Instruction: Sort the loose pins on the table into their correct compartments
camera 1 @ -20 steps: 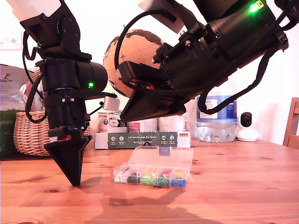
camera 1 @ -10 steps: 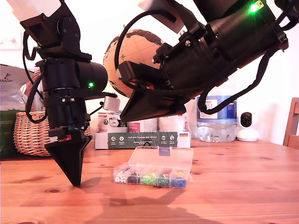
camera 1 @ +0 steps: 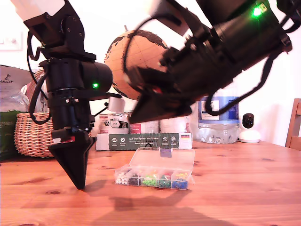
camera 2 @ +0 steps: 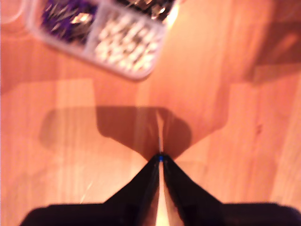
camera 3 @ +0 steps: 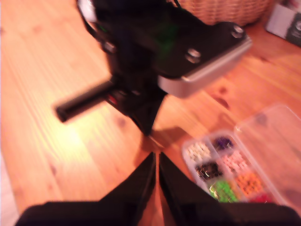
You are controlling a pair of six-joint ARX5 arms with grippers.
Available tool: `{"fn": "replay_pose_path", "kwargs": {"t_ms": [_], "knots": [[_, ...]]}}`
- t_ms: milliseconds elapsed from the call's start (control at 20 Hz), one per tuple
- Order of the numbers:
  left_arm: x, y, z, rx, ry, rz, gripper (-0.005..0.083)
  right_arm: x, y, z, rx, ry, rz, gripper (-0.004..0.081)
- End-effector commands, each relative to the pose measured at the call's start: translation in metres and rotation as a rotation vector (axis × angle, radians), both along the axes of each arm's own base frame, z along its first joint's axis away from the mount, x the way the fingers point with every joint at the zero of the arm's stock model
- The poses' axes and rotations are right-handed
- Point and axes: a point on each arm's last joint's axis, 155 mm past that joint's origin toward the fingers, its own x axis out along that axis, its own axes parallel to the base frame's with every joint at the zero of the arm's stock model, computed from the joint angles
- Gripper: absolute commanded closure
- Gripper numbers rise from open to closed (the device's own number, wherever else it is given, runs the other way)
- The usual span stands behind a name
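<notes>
Your first hand [camera 2: 160, 159], pointing down just above the desk [camera 1: 244, 188] beside the box's compartments [camera 1: 153, 180], pinches a blue pin [camera 2: 161, 158] for sorting, while your second hand [camera 3: 156, 162] waits above, closed and empty.

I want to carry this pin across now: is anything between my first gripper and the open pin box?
Nothing visible. Only bare table lies between my first gripper, pinching a blue pin, and the pin box, whose lid is open. My second gripper hangs above the box in the exterior view.
</notes>
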Motion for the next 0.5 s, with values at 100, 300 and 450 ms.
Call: {"fn": "replay_pose_path", "kwargs": {"t_ms": [100, 300, 450], "knots": [[-0.006, 0.002, -0.003, 0.012, 0.019, -0.011, 0.0794, -0.008, -0.01, -0.014, -0.025, 0.084, 0.034, 0.0782], [-0.005, 0.002, 0.005, 0.004, 0.005, -0.011, 0.0794, 0.0, -0.032, -0.023, -0.055, 0.136, -0.013, 0.0782], [-0.005, 0.002, 0.011, -0.001, -0.008, -0.01, 0.0794, 0.005, -0.05, -0.026, -0.071, 0.172, -0.048, 0.0782]]}}
